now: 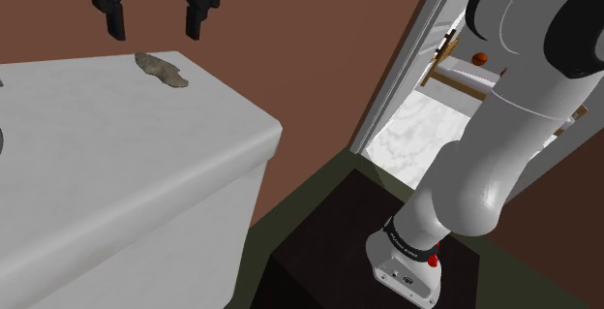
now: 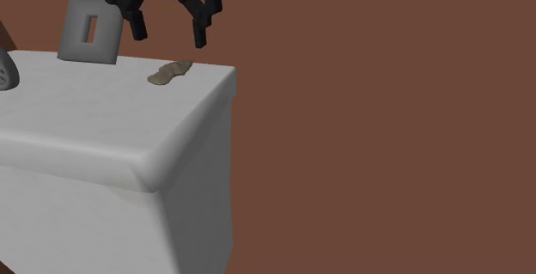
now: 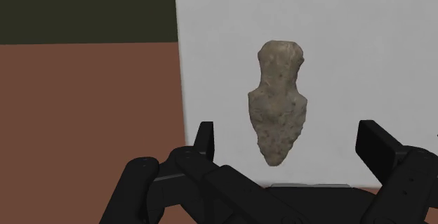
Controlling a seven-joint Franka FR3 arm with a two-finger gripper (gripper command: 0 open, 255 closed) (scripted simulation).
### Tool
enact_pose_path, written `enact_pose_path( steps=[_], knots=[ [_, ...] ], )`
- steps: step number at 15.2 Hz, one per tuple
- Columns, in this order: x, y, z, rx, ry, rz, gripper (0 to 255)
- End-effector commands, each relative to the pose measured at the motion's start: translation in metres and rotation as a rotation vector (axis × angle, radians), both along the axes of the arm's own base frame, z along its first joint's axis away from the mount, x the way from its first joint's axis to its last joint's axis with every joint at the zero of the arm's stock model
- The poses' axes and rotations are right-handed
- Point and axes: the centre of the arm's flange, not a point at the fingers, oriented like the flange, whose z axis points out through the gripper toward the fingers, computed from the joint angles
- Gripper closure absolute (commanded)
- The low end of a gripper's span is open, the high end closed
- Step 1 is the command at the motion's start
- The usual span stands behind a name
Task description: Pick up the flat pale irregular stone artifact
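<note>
Item: stone artifact [image 3: 278, 102], flat, tan-grey, irregular outline. Lies on the white worktop [image 1: 116, 162], close to a corner.
End effector [image 1: 155, 28]: black, fingers spread wide, holding nothing, poised above the stone, clear of it.

Brown wall [image 2: 386, 100], white block [image 1: 116, 162], bright open doorway [image 1: 426, 113].
</note>
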Motion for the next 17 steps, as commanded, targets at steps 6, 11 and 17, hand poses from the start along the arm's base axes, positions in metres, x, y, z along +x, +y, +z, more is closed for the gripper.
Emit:
enact_pose_path(
  steps=[6,11,17],
  knots=[
    [0.002,0.004,-0.034,0.001,0.0,-0.002,0],
    [0.002,0.003,-0.037,0.001,0.0,-0.002,255],
    [0.003,0.003,-0.038,0.001,0.0,-0.002,255]
  ],
)
